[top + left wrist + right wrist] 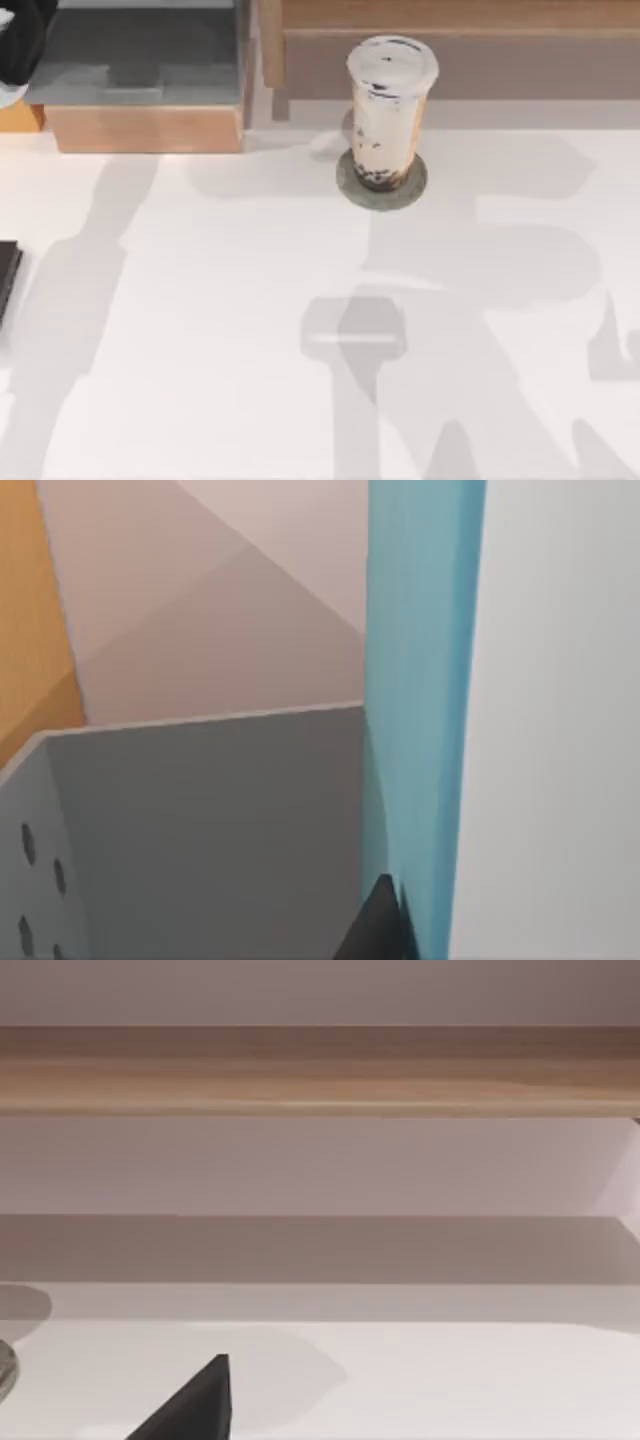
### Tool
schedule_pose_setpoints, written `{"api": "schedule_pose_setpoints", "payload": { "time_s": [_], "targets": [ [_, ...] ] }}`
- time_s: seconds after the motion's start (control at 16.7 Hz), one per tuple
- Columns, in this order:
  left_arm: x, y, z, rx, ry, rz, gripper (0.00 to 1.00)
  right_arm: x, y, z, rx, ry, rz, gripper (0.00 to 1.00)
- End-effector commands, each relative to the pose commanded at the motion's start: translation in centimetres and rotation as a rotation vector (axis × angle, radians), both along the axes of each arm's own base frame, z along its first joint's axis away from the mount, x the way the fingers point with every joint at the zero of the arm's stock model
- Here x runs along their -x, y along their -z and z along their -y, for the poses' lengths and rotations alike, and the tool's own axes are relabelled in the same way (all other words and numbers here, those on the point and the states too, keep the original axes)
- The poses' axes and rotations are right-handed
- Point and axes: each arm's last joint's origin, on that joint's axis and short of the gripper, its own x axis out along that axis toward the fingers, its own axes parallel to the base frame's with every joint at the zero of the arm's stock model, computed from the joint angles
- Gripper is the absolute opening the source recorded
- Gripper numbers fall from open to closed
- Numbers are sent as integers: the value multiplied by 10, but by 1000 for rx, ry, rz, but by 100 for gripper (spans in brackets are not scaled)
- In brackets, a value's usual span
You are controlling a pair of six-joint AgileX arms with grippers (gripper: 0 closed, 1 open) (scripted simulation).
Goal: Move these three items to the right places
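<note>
Cup (388,110) upright on coaster (381,190), arms clear.

Milk tea cup (389,112) upright on grey coaster (381,186), near wooden shelf (450,40) at table's (220,330) back.

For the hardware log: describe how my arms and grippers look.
The left arm is a rounded black shell over a white part. The left gripper and right gripper each show a flat black pointed tip. No cables or markings visible.
</note>
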Motion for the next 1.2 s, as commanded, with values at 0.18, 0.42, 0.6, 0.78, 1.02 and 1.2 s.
{"api": "schedule_pose_setpoints", "payload": {
  "time_s": [0.18, 0.42, 0.6, 0.78, 1.02, 1.2],
  "targets": [
    [26, -27, -20, -178, 55, 110, 0, 0, 0, 0, 0, 0, 0, 100],
    [71, -50, -53, -531, 86, 271, 0, 0, 0, 0, 0, 0, 0, 100],
    [103, -46, -80, -826, 77, 339, 0, 0, 0, 0, 0, 0, 0, 100],
    [129, -16, -110, -1108, 63, 310, 0, 0, 0, 0, 0, 0, 0, 100],
    [160, 57, -157, -1375, 90, 90, 0, 0, 0, 0, 0, 0, 0, 100],
    [192, 115, -181, -1469, 161, -111, 0, 0, 0, 0, 0, 0, 0, 100]
  ]
}}
